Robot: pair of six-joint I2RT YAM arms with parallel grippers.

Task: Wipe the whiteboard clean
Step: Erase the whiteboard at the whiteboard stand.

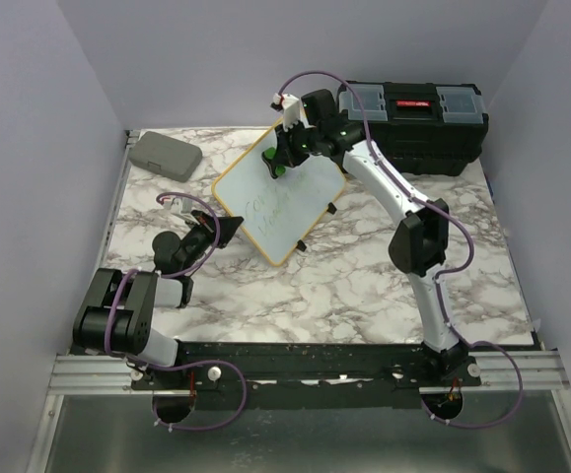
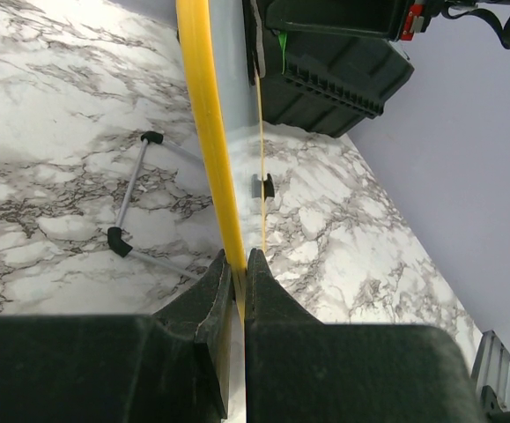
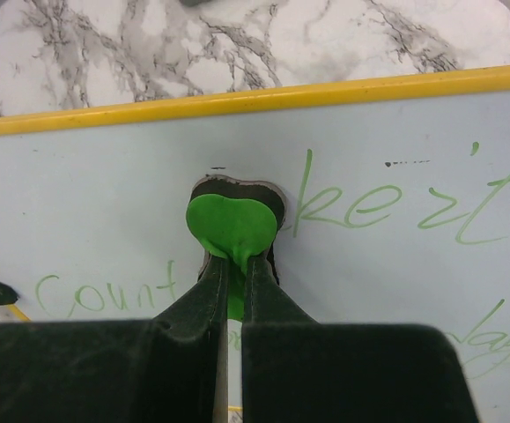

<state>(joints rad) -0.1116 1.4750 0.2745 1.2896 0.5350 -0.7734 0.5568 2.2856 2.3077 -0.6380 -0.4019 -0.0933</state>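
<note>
The whiteboard (image 1: pixel 283 204) has a yellow-looking thin frame and green writing, and leans tilted on the marble table. My left gripper (image 1: pixel 228 229) is shut on the board's near-left edge; the left wrist view shows the yellow frame (image 2: pixel 209 132) pinched between my jaws (image 2: pixel 237 264). My right gripper (image 1: pixel 281 163) is shut on a small green eraser (image 3: pixel 231 225) with a dark pad, pressed against the board face (image 3: pixel 105 211) near its upper edge. Green words (image 3: pixel 369 211) run to the right of the eraser and more lie to its lower left.
A black toolbox (image 1: pixel 418 123) stands at the back right, close behind the right arm. A grey rounded case (image 1: pixel 165 154) lies at the back left. The board's wire stand with black feet (image 2: pixel 136 207) rests on the marble behind it.
</note>
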